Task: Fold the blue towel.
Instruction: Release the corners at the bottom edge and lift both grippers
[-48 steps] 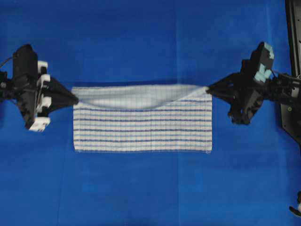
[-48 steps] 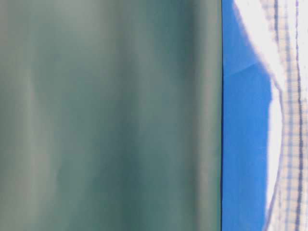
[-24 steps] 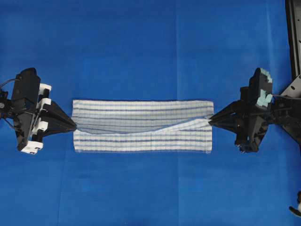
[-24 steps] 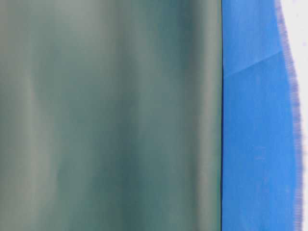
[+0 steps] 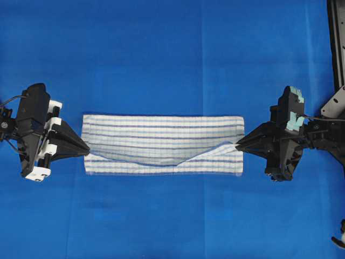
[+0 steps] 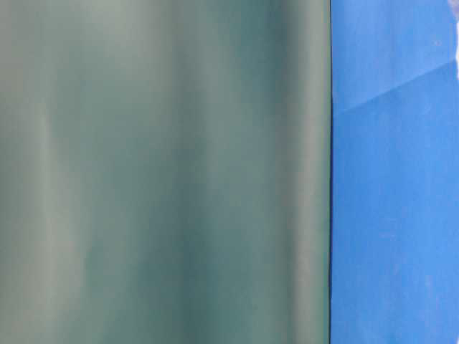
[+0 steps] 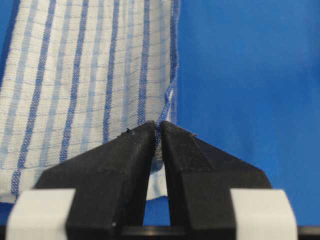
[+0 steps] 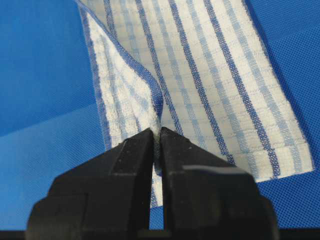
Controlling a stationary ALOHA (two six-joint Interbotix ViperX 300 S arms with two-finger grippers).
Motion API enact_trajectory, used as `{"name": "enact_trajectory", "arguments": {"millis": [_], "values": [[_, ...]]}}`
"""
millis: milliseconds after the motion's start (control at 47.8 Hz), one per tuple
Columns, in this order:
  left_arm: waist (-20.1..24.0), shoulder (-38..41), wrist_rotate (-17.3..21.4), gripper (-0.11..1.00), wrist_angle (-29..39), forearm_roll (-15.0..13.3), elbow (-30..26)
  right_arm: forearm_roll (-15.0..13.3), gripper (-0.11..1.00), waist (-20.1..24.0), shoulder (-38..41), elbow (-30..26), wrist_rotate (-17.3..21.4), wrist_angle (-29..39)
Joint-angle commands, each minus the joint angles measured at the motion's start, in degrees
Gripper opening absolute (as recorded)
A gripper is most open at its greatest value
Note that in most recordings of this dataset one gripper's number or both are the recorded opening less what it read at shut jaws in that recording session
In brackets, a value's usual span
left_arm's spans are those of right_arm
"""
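The blue towel (image 5: 161,143), white with thin blue stripes, lies as a long band across the middle of the blue table cover. Its upper layer is pulled over the lower one toward the near edge and sags between the two held corners. My left gripper (image 5: 86,151) is shut on the towel's left corner; the left wrist view shows the towel (image 7: 85,75) with its edge pinched between the black fingertips (image 7: 158,126). My right gripper (image 5: 237,144) is shut on the right corner, and in the right wrist view the folded towel edge (image 8: 150,90) runs into the closed tips (image 8: 157,132).
The plain blue table cover (image 5: 172,54) spreads all round the towel. A black frame (image 5: 337,43) stands along the right edge. The table-level view is mostly filled by a blurred grey-green surface (image 6: 165,172), with blue cover (image 6: 394,215) at its right.
Both grippers have carried the towel's far edge toward the near edge. The raised layer now lies over the lower one, and the towel has left the table-level view.
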Motion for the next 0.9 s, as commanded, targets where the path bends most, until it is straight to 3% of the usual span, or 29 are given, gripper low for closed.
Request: {"name": "enact_trajectory", "arguments": {"millis": [0, 84, 147, 293, 356, 440, 586, 879], "values": [[-0.18, -0.26, -0.09, 0.06, -0.18, -0.09, -0.79, 0.09, 0.05, 0.26, -0.26, -0.97, -0.18, -0.26], [-0.18, -0.18, -0.09, 0.10, -0.09, -0.09, -0.88, 0.00, 0.06, 0.26, -0.26, -0.97, -0.18, -0.18], [-0.18, -0.26, -0.09, 0.25, -0.09, -0.09, -0.88, 0.00, 0.14, 0.26, -0.26, -0.97, -0.26, -0.26], [0.26, -0.44, 0.00, 0.67, 0.00, -0.09, -0.97, 0.00, 0.53, 0.26, -0.26, -1.05, -0.35, -0.26], [0.70, -0.79, 0.18, 0.70, 0.00, -0.09, -0.88, 0.00, 0.71, 0.26, -0.26, -1.05, -0.79, -0.35], [1.85, -1.49, 0.62, 0.64, 0.00, -0.09, -0.97, 0.00, 0.91, 0.26, -0.44, -0.97, -1.76, -0.53], [4.13, -2.20, 1.05, 0.59, 0.53, 0.00, -1.05, 0.09, 0.85, -1.32, -0.88, -0.88, -3.16, -0.97], [12.30, 0.35, 1.41, 0.59, 2.99, 0.53, -2.11, 0.09, 0.83, -9.32, 0.26, -0.26, -6.33, -1.05]]}}
